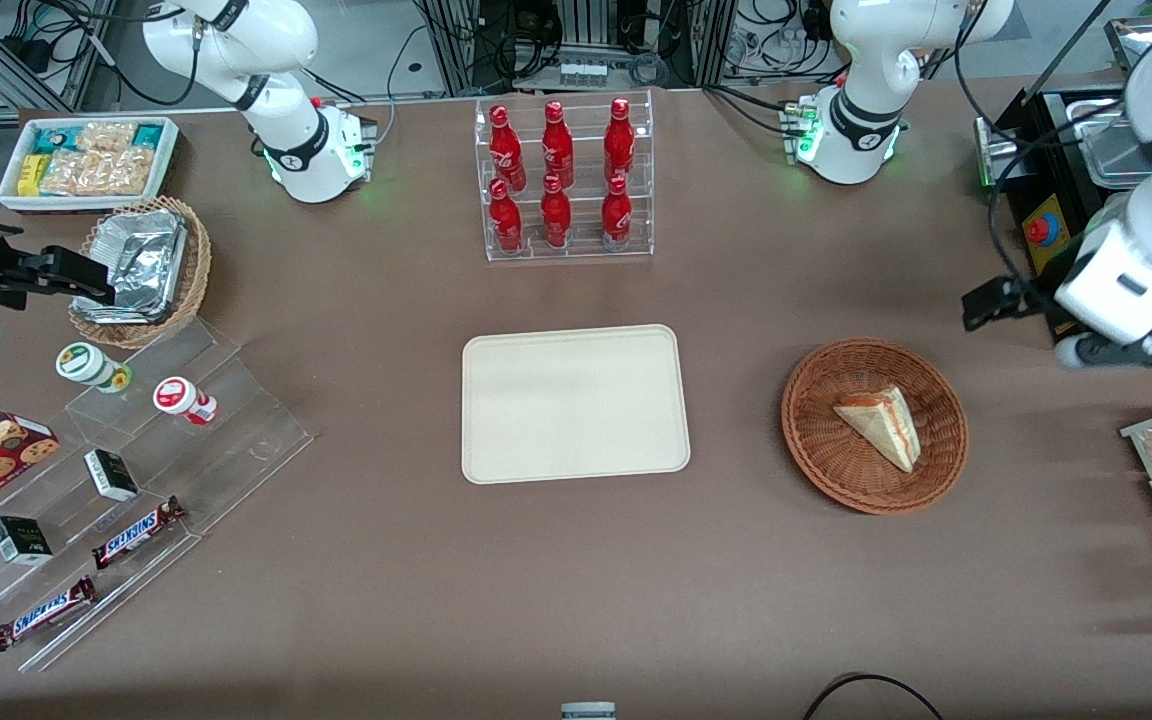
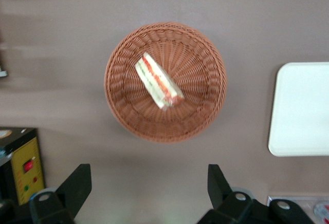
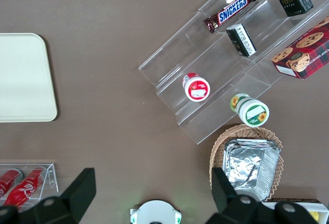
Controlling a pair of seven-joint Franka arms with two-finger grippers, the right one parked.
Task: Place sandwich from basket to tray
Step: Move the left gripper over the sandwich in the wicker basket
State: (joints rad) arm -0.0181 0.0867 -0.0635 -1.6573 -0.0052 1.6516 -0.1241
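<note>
1. Front view: brown matte table (image 1: 576,580) fills the scene, with cables and metal frames along its edge farthest from the camera. One flat cream tray (image 1: 574,403) with rounded corners and a low rim lies mid-table. One round reddish-brown wicker basket (image 1: 874,425) sits well apart from the tray, toward the working arm's end. One triangular sandwich (image 1: 882,425), pale bread with red and orange layers at its cut edge, lies inside the basket. The gripper (image 1: 996,300) hangs above the table near the basket, touching nothing. A clear tiered rack (image 1: 566,180) holds six red bottles in two rows of three.

2. Left wrist view: the gripper (image 2: 149,190) is released, its two dark fingers (image 2: 77,183) spread wide and holding nothing. It hovers over bare table just outside the basket (image 2: 165,82) rim, well above it. The sandwich (image 2: 158,81) lies slanted in the woven bowl. A corner of the tray (image 2: 300,108) shows to one side of the gripper.

3. Right wrist view: clear stepped shelves (image 3: 205,75) carry two chocolate bars, two small dark boxes, one cookie box and two round tubs. One tan wicker basket (image 3: 245,157) holds foil containers.
</note>
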